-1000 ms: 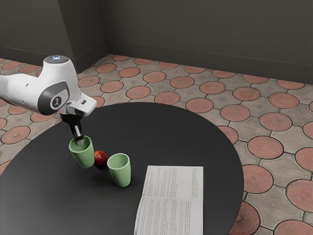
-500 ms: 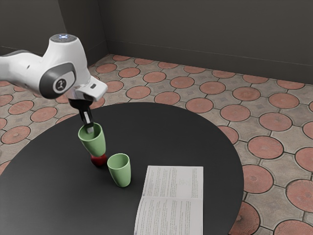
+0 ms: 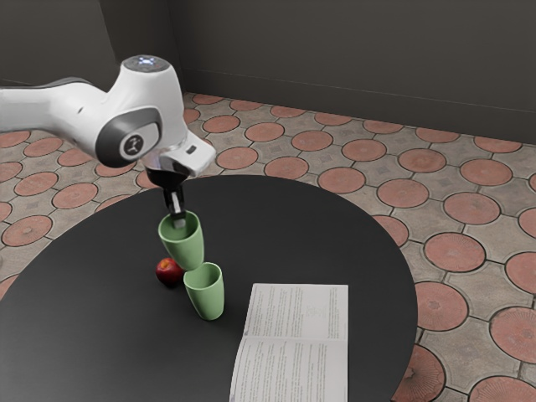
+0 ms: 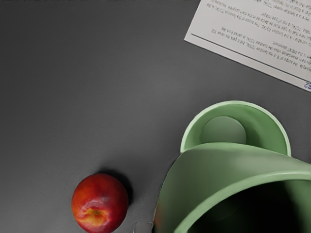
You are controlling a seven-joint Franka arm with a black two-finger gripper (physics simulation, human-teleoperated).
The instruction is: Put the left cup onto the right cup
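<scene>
Terracotta floor tiles [image 3: 435, 176] and dark grey walls ring a round matt-black table [image 3: 335, 218], where a standing green cup [image 3: 204, 291] of smooth tapered plastic sits upright, mouth open, and marks the centre of the action.

A white, seven-joint robot arm [image 3: 84, 117] with grey joint caps reaches in from the exterior view's left, its hand hanging above the standing green cup and a little toward that same side.

An open white printed booklet [image 3: 293, 343] lies flat on the table on the exterior view's right of the standing green cup, near it but not touching. The wrist view shows its lines of text [image 4: 257, 34] beyond the cup's far rim.

A held green cup [image 3: 182, 241], a match for the first in colour and shape, hangs clear of the table with its mouth up. Its base is just above the standing green cup's rim and offset toward the exterior view's left. In the wrist view its body [image 4: 228, 179] covers part of the standing green cup's mouth [image 4: 233, 126], so the two are not yet lined up.

A small red apple [image 3: 168, 270] rests on the table close beside the standing green cup, on the exterior view's left; the wrist view shows bare table between the fruit [image 4: 99, 202] and both cups.

The black two-finger gripper [image 3: 176, 220] is clenched on the held green cup's rim, one finger inside the wall and one outside.
</scene>
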